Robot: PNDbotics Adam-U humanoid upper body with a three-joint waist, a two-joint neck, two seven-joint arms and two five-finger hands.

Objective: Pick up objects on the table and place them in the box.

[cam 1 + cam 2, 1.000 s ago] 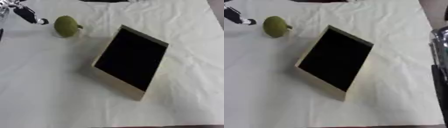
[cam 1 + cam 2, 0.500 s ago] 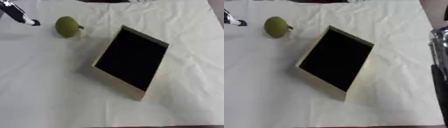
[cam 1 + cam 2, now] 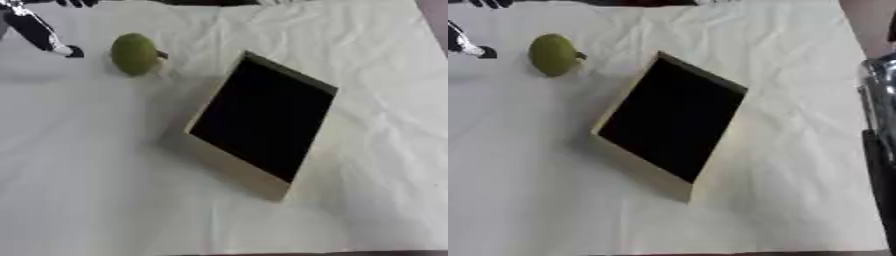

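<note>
A green, pear-like fruit (image 3: 134,53) with a short stem lies on the white cloth at the back left. A shallow beige box (image 3: 262,120) with a dark inside sits askew in the middle, its open side up. My left hand (image 3: 35,31) reaches in from the upper left corner. Its black thumb points right towards the fruit, and its tip is a short way left of it, not touching. It holds nothing. A silver and black part of my right arm or hand (image 3: 878,115) shows at the right edge, too cut off to read.
Wrinkled white cloth (image 3: 105,190) covers the whole table. Dark shapes (image 3: 79,2) lie along the far edge at the upper left. The table's front edge runs along the bottom of the view.
My left hand has drawn back towards the upper left corner, so less of it shows. The fruit and the box have not moved.
</note>
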